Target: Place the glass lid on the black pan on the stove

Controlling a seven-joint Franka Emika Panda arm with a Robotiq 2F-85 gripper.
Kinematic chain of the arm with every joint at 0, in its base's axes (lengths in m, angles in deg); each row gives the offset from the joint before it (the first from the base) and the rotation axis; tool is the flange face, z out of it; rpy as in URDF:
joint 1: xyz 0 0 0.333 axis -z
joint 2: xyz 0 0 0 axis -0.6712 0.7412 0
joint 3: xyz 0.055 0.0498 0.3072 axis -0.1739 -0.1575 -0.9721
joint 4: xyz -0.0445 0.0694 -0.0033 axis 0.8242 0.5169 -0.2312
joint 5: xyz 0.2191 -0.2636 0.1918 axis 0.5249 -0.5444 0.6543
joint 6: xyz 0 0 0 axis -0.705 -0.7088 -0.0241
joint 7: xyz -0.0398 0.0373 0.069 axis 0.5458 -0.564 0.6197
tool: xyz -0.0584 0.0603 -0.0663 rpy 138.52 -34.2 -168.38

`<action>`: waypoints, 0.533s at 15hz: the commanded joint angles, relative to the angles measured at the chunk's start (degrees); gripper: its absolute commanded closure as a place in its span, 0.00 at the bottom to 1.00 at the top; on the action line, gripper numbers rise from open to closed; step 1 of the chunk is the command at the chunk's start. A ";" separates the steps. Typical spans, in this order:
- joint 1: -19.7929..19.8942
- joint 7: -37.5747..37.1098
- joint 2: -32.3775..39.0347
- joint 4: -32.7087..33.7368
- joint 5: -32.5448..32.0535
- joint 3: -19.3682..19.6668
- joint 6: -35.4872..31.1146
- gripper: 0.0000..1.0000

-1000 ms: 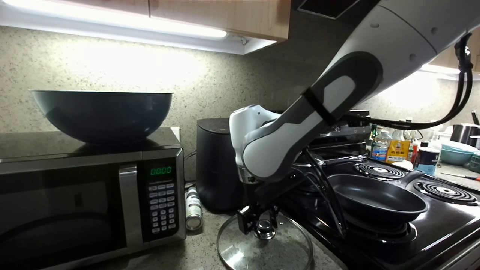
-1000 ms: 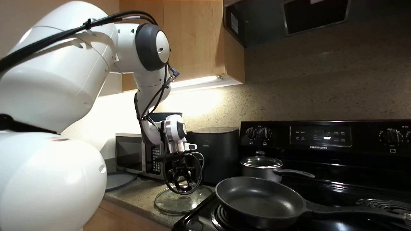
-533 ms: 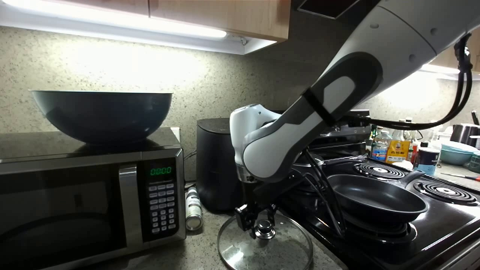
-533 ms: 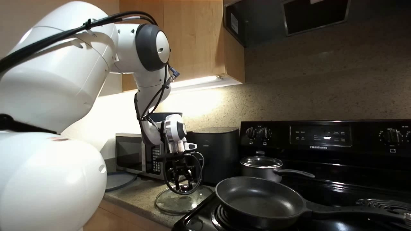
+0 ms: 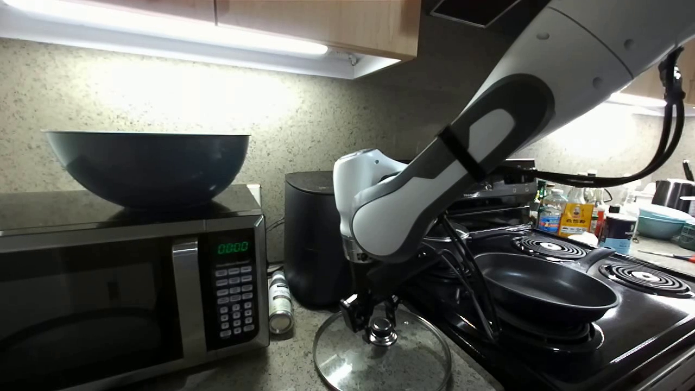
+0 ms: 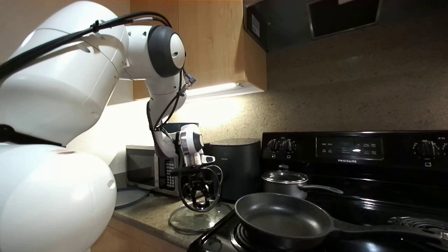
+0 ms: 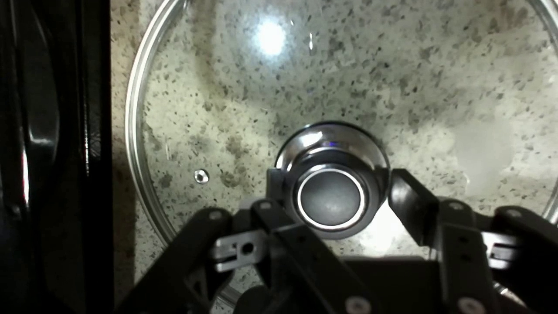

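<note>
The glass lid (image 5: 383, 361) lies flat on the counter beside the stove; it also shows in an exterior view (image 6: 182, 220) and fills much of the wrist view (image 7: 244, 144). Its silvery, dark-topped knob (image 7: 331, 198) stands at its centre. My gripper (image 5: 373, 325) points down over the lid, its fingertips (image 7: 333, 187) closed in on both sides of the knob. A thin dark line shows at the right fingertip in the wrist view, so how firm that contact is stays unclear. The black pan (image 5: 543, 282) sits empty on a burner of the stove (image 6: 336, 147).
A small lidded pot (image 6: 285, 180) stands behind the pan. A dark cylindrical appliance (image 5: 315, 239) and a spice container (image 5: 280, 304) stand behind the lid. The microwave (image 5: 233, 326) with a large bowl (image 5: 146, 168) on top is beside it. The stove edge (image 7: 96, 174) runs alongside the lid.
My gripper's fingers have stayed around the knob. The lid has shifted very slightly to the left in an exterior view, and the wrist has risen a hair. The pan has not moved.
</note>
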 commanded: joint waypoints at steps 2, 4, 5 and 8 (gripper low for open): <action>0.16 1.97 -0.06 -1.02 0.83 0.07 -0.97 0.62; 0.20 2.07 -0.04 -0.99 0.87 0.05 -0.91 0.62; 0.41 2.59 -0.08 -1.03 1.23 -0.19 -0.90 0.62; 2.47 8.66 -0.67 -1.73 4.65 -2.18 -1.97 0.62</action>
